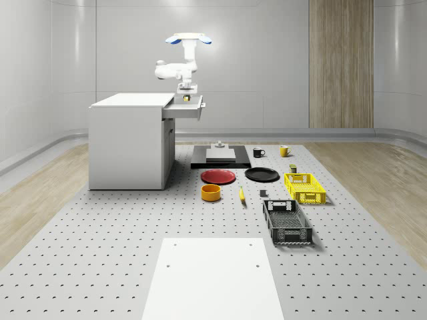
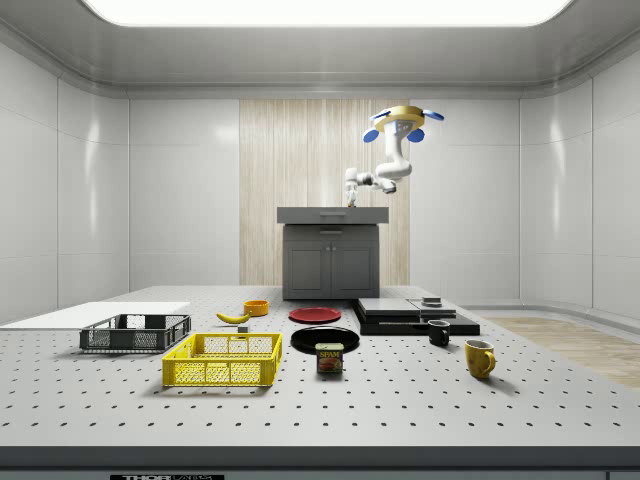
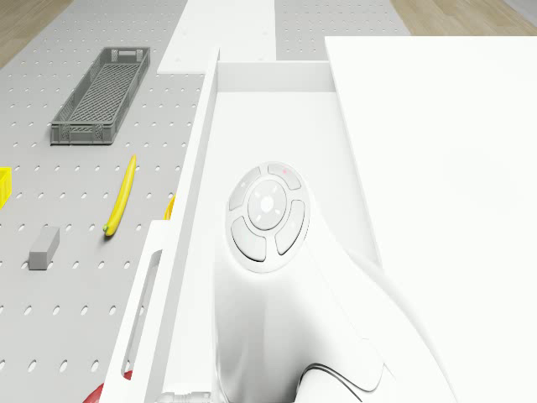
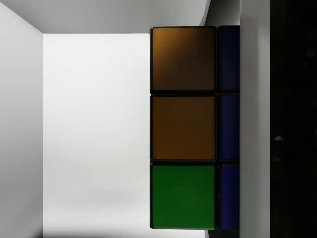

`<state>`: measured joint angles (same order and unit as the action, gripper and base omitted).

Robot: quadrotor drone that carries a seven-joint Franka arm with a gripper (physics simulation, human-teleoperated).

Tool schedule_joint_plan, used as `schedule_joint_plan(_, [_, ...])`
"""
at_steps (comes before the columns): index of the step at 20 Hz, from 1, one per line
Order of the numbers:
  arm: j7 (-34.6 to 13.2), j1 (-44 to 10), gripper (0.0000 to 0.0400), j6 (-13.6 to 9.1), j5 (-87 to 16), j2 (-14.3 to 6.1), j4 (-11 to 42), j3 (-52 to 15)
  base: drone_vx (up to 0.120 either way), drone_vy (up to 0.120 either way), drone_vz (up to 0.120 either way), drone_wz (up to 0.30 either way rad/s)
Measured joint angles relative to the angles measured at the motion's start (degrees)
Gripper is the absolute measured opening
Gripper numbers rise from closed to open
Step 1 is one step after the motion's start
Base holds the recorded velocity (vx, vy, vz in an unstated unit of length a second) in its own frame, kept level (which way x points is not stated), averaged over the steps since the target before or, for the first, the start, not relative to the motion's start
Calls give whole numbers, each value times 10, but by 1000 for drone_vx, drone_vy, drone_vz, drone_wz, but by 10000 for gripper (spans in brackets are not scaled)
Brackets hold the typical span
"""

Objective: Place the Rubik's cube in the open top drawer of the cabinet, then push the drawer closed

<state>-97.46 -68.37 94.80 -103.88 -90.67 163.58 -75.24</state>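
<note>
In the whole-scene view, upper centre, I see the drone (image 1: pixel 189 39) hovering over the open top drawer (image 1: pixel 184 108), with the gripper (image 1: pixel 186 93) pinching the Rubik's cube (image 1: pixel 186 98). In the wrist view, right of centre, the cube hangs above the drawer floor. I judge it rigid, light and slick-faced, best squeezed on opposite flat faces.

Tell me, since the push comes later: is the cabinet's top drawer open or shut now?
Open. The drawer juts out from the cabinet toward the whole-scene view's right, with the gripper and hovering drone over it.
</note>
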Motion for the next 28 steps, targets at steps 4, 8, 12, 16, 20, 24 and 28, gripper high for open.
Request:
schedule_joint_plan(4, [-1,-6,325,11,-32,1,-9,33,0,0,0,0])
schedule_joint_plan(8, [-1,-13,325,21,-64,4,-19,67,0,0,0,0])
schedule_joint_plan(12, [-1,-20,350,30,-93,8,-30,97,0,0,0,0])
schedule_joint_plan(16, [0,-19,382,28,-97,12,-31,101,0,0,0,0])
schedule_joint_plan(20, [2,-12,393,16,-79,15,-22,80,0,0,60,0])
schedule_joint_plan(24, [3,-6,398,6,-62,17,-15,61,-100,100,120,0])
schedule_joint_plan(28, [3,-4,399,0,-54,18,-12,52,-120,120,120,0])
